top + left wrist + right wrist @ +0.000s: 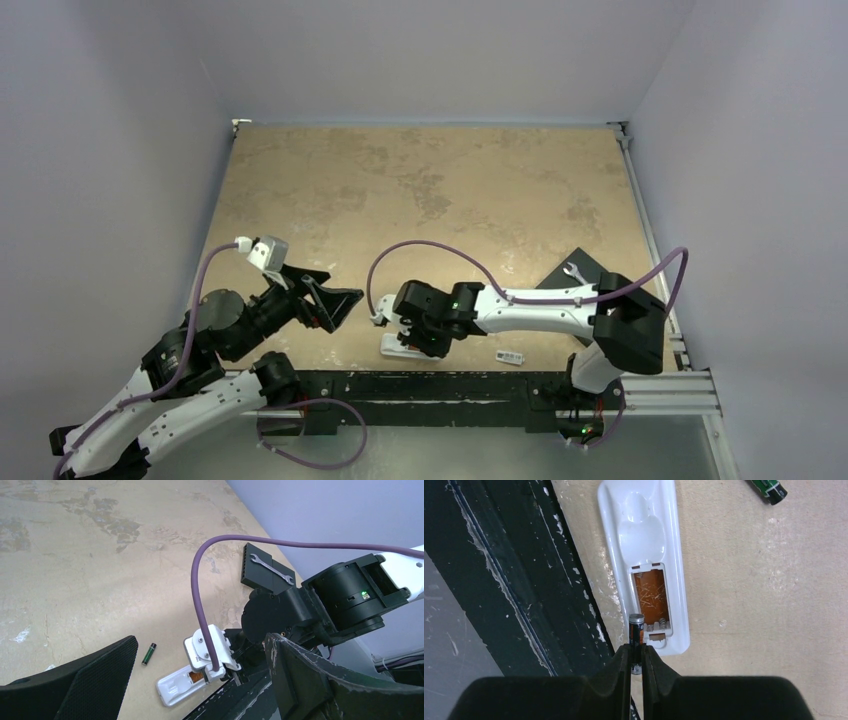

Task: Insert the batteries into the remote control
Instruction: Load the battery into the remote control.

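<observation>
The white remote control (644, 535) lies back up at the table's near edge, its orange-lined compartment (651, 597) open and empty. My right gripper (636, 652) is shut on one dark battery (636, 630), held roughly level just above the compartment's near right corner. The second battery (769, 487) lies on the table beside the remote's far end and also shows in the left wrist view (149, 654). My left gripper (201, 640) is open and empty, above the table left of the remote (175, 687). In the top view the right gripper (400, 330) covers part of the remote (395, 350).
A small white cover piece (510, 357) lies right of the remote. A black block with a wrench on it (580, 275) sits at the right. The black frame rail (514, 580) runs right beside the remote. A purple cable (200, 580) arcs over the right wrist.
</observation>
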